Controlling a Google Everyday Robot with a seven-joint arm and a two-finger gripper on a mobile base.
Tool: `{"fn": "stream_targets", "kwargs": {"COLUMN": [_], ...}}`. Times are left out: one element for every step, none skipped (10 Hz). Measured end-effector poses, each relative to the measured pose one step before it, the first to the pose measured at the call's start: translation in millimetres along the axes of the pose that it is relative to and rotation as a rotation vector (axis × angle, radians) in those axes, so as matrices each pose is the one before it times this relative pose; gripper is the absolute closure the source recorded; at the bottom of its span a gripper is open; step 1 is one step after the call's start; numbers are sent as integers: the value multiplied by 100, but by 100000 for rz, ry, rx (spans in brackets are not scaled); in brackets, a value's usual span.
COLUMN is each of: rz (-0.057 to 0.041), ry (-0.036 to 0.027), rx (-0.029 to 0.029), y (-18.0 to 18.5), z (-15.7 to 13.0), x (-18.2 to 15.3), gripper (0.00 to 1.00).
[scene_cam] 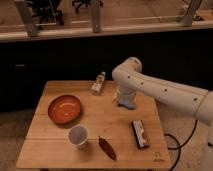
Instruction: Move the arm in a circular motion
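From my station, the arm point(165, 92) reaches in over the right edge of the table point(47, 146). Its elbow sits high near the back edge, and it bends down so the gripper point(126, 103) hangs low over the back-right part of the top. I cannot tell whether the gripper is open or closed. Something pale blue shows at its tip, possibly part of it.

A circle needs nothing held, I judge. The orange bowl point(64, 108), white cup point(78, 135), dark red item point(107, 148) and packet point(140, 134) lie left and front. A small bottle point(98, 83) stands near the back edge, so I'd sweep above them.
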Motion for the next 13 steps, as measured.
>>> {"fn": "stream_targets", "kwargs": {"rz": [-879, -570, -892, -1041, -966, -1201, -806, -771, -735, -522, -543, -857, -884], "ry": [184, 331, -114, 363, 47, 340, 293, 141, 52, 140, 214, 285, 132], "rx": [148, 416, -512, -334, 384, 192, 383, -229, -187, -68, -63, 115, 18], "y": [-449, -7, 444, 420, -367, -635, -358, 111, 171, 94, 98, -354, -255], "z": [3, 109, 175, 142, 28, -75, 2, 94, 80, 13, 6, -18, 24], "x": [3, 75, 44, 138, -34, 65, 91, 110, 89, 80, 69, 37, 122], "gripper": [20, 20, 20, 20, 20, 20, 20, 20, 20, 20, 20, 20, 20]}}
